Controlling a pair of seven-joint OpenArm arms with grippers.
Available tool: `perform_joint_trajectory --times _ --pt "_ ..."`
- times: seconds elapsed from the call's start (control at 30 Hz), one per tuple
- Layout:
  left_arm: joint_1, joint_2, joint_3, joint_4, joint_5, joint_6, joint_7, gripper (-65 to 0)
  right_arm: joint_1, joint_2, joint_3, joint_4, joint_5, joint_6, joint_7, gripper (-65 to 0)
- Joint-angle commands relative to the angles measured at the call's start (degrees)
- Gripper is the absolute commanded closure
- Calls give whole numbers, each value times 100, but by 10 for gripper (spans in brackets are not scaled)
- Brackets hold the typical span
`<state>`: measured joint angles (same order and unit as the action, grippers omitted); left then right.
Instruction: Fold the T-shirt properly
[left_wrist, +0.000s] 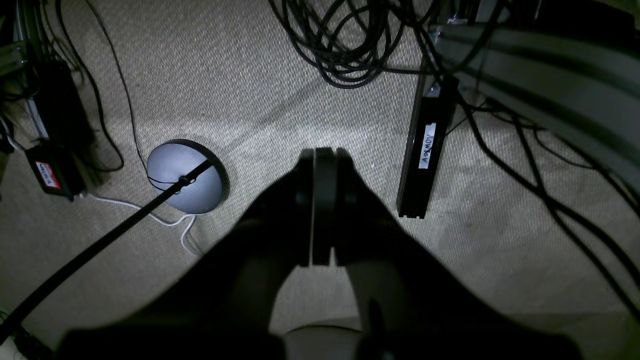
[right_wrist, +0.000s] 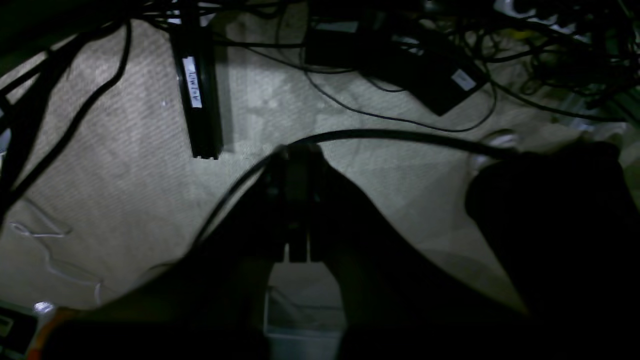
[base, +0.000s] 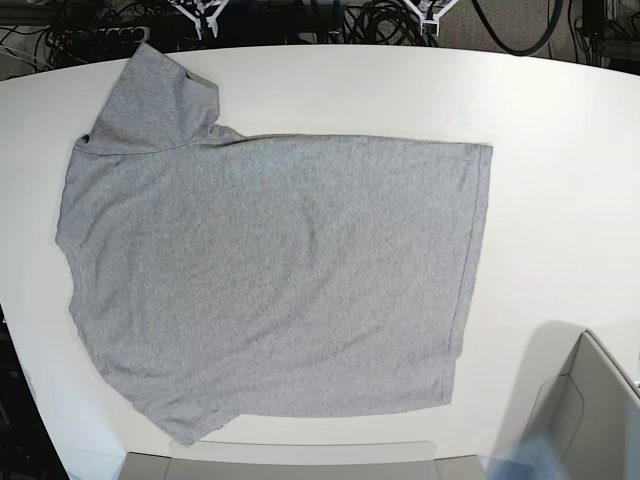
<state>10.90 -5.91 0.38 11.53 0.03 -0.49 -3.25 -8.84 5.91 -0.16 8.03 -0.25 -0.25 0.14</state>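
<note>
The T-shirt (base: 270, 280) is spread flat, plain side up, on the white table (base: 560, 150), ready for folding; the left gripper (left_wrist: 322, 200) and right gripper (right_wrist: 297, 205) are clenched empty, moving over the carpet (left_wrist: 240, 75).

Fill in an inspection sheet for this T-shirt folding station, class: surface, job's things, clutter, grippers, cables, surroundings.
Surface: white table, bare around the shirt.
Job's things: grey T-shirt spread flat, plain side up, hem toward base view's right, not yet folded.
Clutter: pale box at the table's lower right corner.
Grippers: left gripper shut, empty; right gripper shut, empty; both over the floor.
Cables: black coil and loose leads on the carpet.
Surroundings: round grey base, black labelled bar.
</note>
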Motion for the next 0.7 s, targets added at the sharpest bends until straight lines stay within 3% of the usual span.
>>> perform_joint_trajectory --times 0.0,0.1,0.47,0.67 --pt "163 -81 -16 188 10 27 -75 -3 -158 116 12 151 12 -6 61 -2" --pt "655 -160 -16 917 10 27 -23 -2 -659 204 3 766 12 -6 298 -1" --pt "2519 -371 -43 3379 1 27 -5 -1 -2628 380 21 3034 56 -6 342 -1" --pt "3794 -556 -201 5673 -8 27 540 -1 -4008 670 21 5109 1199 -6 342 -1"
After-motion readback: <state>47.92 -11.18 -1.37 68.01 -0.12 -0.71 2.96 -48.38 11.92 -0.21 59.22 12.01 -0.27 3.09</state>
